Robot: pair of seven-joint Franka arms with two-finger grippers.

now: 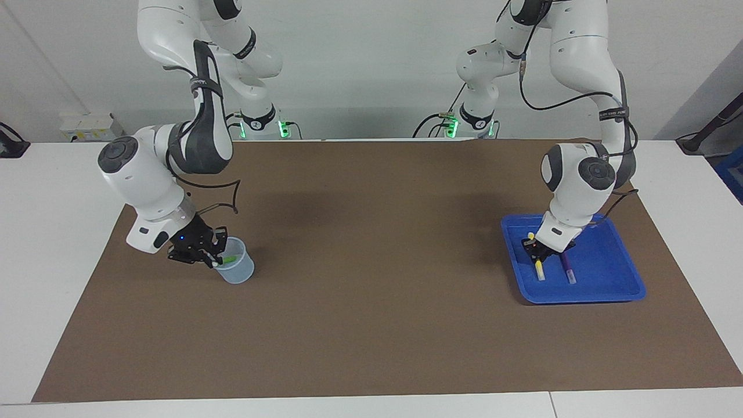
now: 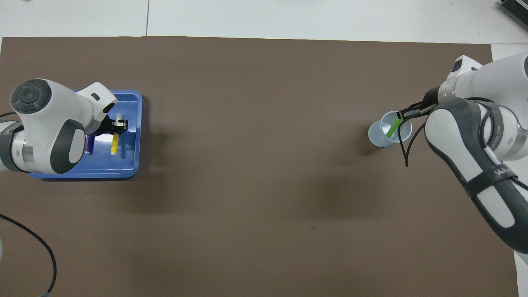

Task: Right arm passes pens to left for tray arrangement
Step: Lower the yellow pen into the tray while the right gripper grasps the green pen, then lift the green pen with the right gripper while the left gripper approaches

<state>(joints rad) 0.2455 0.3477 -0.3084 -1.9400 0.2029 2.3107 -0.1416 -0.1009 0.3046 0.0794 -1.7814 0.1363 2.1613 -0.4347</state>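
Observation:
My right gripper [image 1: 210, 260] [image 2: 401, 116] is at the rim of a small translucent cup [image 1: 238, 274] [image 2: 377, 138], shut on the upper end of the green pen [image 1: 230, 258] [image 2: 392, 129], which leans inside the cup. At the left arm's end of the table lies the blue tray [image 1: 615, 281] [image 2: 128, 167]. My left gripper [image 1: 535, 249] [image 2: 119, 125] is low over it, shut on the yellow pen [image 1: 540, 270] [image 2: 114, 145], which slants down to the tray floor. The purple pen [image 1: 567, 268] [image 2: 88, 145] lies beside it in the tray, partly hidden by the arm in the overhead view.
A brown mat [image 1: 371, 278] covers most of the white table [image 1: 52, 232]. A black cable [image 2: 35, 243] loops over the mat's corner near the left arm. A black cable [image 1: 223, 203] hangs off the right arm just above the cup.

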